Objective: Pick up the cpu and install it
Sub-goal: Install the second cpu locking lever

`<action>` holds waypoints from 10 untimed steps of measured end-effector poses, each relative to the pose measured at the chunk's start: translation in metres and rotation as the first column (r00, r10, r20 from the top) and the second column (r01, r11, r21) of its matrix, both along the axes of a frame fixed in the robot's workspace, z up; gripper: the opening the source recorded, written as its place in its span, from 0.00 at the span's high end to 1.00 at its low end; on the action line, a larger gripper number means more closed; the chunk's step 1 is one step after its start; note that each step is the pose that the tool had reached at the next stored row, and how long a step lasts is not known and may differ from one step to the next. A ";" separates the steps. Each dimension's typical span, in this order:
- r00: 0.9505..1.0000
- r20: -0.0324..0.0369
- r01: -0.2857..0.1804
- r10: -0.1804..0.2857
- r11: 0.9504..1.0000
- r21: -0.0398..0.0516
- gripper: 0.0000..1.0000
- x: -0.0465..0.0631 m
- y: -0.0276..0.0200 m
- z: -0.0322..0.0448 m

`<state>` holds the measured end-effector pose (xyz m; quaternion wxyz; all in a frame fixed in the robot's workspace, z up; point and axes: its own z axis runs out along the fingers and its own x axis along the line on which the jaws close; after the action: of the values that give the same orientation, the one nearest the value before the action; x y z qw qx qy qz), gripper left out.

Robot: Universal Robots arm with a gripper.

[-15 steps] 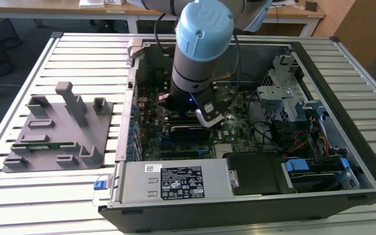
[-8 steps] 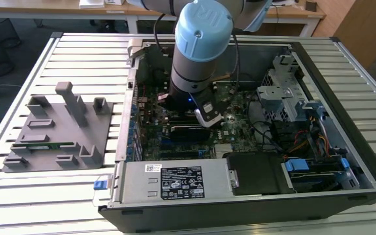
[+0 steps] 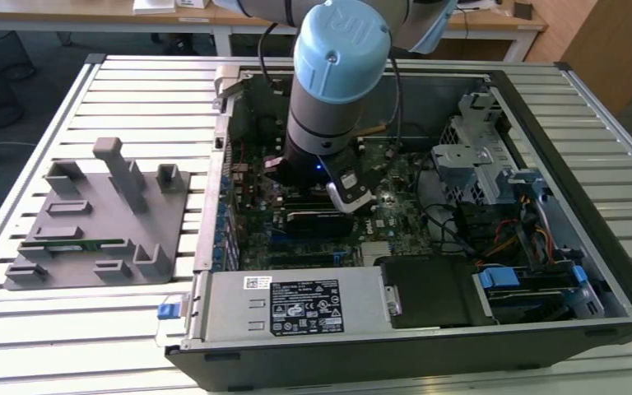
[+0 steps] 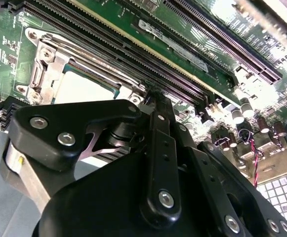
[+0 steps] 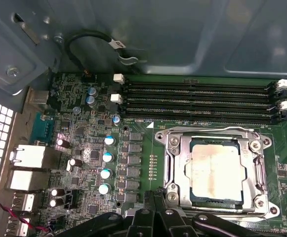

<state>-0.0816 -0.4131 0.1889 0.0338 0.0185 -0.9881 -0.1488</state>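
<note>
The arm is reaching down into the open PC case (image 3: 579, 107) on the slatted surface (image 3: 129, 90); its hand (image 3: 344, 193) hangs low over the motherboard (image 3: 393, 177), near the middle of the board. In both wrist views the cpu (image 5: 216, 169) lies flat inside its socket (image 5: 175, 163), silvery top up, framed by the metal retention bracket, w/ the empty RAM slots (image 5: 197, 101) running just beside it. So the chip looks seated already; I can't see any lever or load plate pressed over it, so whether it's locked I can't say. The hand's black linkages (image 4: 158, 148) crowd the second wrist view just beside the socket edge; fingers look drawn together w/ nothing visible between them, but the tips are hidden behind the links, so I can't tell for sure if they're narrow or parted. The grey fixture (image 3: 96, 222) sits on the surface at the exterior view's left, well apart from the case, a green memory stick (image 3: 75, 244) lying in it.

Doing this step well, to my eye: keep the hand square above the socket, no sideways drag; the chip must sit level in the frame, corners matched, no tilt; any nudge should go straight down and gently, since socket pins bend easily; mind the bracket edge and nearby capacitors (image 5: 106, 158).
</note>
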 end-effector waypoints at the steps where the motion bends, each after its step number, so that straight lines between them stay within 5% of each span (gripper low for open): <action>1: 1.000 0.000 0.000 0.000 1.000 -0.001 0.89 0.000 0.0000 0.0000; 10: 1.000 0.000 -0.001 0.001 1.000 -0.001 0.89 -0.001 0.0000 0.0022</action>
<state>-0.0822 -0.4131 0.1911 0.0338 0.0187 -0.9882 -0.1481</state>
